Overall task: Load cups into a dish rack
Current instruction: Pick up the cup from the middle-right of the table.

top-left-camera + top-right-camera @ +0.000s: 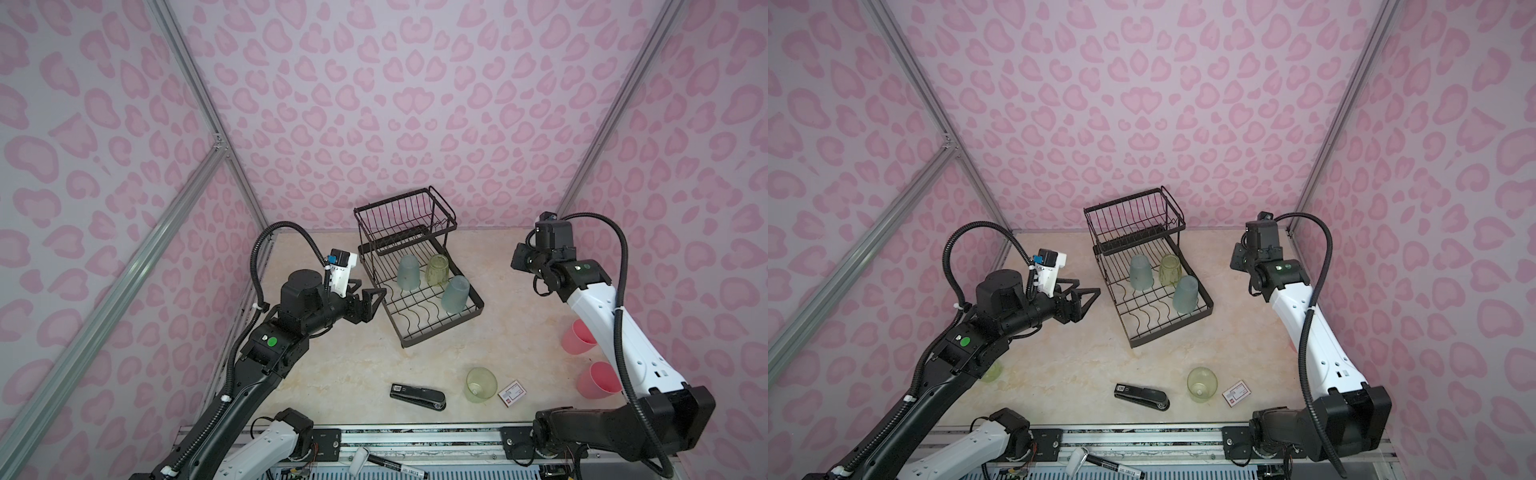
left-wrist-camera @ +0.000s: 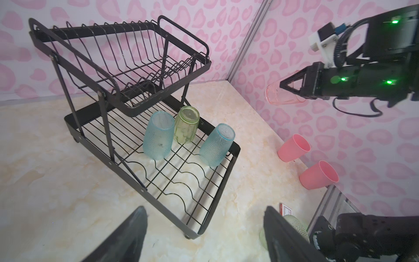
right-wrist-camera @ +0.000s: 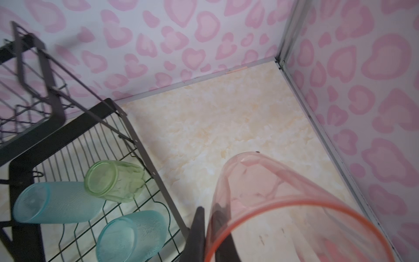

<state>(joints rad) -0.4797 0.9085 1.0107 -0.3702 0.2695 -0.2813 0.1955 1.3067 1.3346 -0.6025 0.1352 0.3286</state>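
**Right End Effector Gripping Pink Tumbler Beside Rack; Left End Effector Released**

1. Near edge. A black marker pen (image 1: 399,467) lies on the metal rail in front of the beige marbled desk (image 1: 353,374). On the desk, a black stapler (image 1: 417,397), a translucent yellow-green plastic tumbler (image 1: 481,384) standing upright, and a small red-and-white card box (image 1: 512,392) form a row, with the tumbler in the middle. A second yellow-green tumbler (image 1: 992,370) shows partly under the left arm in a top view.

2. Right side. Two opaque pink plastic cups (image 1: 598,384) (image 1: 577,336) sit near the right wall, partly covered by the right arm.

3. Centre. The black wire two-tier dish rack (image 1: 442,327) carries three inverted tumblers in its lower tray: a frosted teal-blue tumbler (image 1: 408,272), a ribbed yellow-green tumbler (image 1: 437,269) just beside it, and a second teal-blue tumbler (image 1: 455,294) nearer the tray's right rim.

4. Left end effector (image 1: 368,293). It is released, with the jaws spread and nothing between them. It hovers just beside the tray's left rim, apart from every tumbler.

5. Right end effector (image 2: 283,86). It is clenched on the wall of a clear pink plastic tumbler (image 2: 284,94), pinched at the mouth by the fingers (image 3: 199,229). The tumbler's base points away from the wrist. The tumbler hangs raised above bare desk, to the right of the rack and not over the tray. In both top views the wrist hides it.
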